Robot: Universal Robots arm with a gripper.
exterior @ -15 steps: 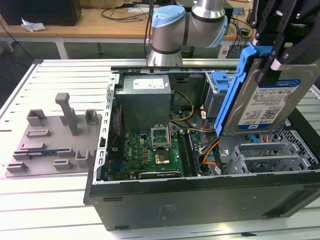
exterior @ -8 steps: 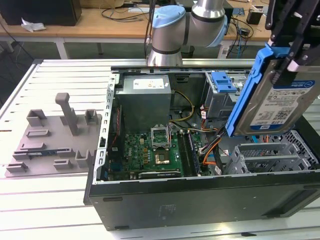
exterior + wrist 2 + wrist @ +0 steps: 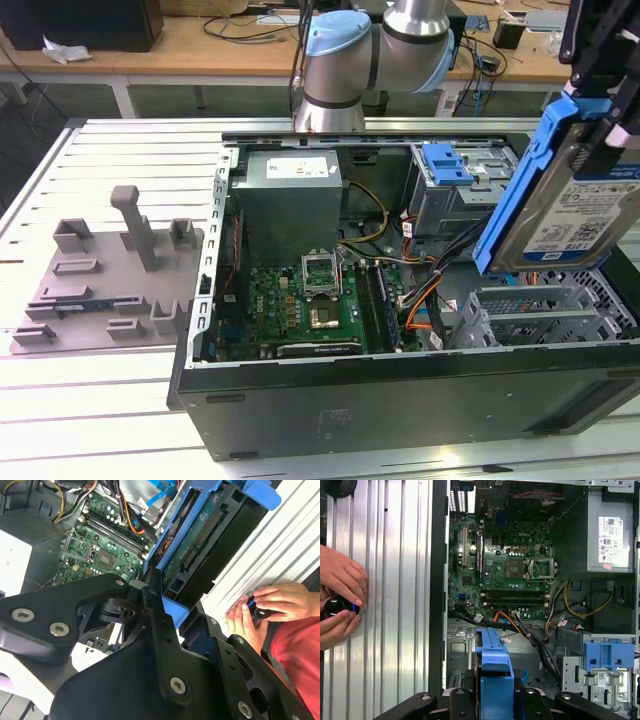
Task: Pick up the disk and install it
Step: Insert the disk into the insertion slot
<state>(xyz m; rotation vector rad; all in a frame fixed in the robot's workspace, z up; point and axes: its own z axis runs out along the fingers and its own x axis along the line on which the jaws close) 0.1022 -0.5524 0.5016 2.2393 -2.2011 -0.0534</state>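
A slatted metal table [image 3: 120,150] is being taken up by an open case [image 3: 400,410] lying on its side, with a grey fixture plate [image 3: 100,290] beside it at the exterior view's left. Behind, a wooden bench [image 3: 200,50] is being crossed by loose cables, and the arm [image 3: 370,50] is being seen rising at the case's far edge.

The disk [image 3: 565,190] is being clamped between the fingers of the gripper [image 3: 598,95], tilted, label outward. It is being held in the air above the drive cage [image 3: 540,310] at the exterior view's right, apart from it.

In the first wrist view, the disk's blue rail [image 3: 495,680] is being shown end-on over the case floor. The board [image 3: 510,565], power supply [image 3: 610,530] and a bare blue clip [image 3: 609,655] are being shown beyond it. A person's hands [image 3: 340,600] are being shown on the table outside the case, wrapped round a small black knob.

In the second wrist view, the disk's underside [image 3: 200,545] is being shown, gripped on both sides, with a red garment [image 3: 295,655] behind the hands.
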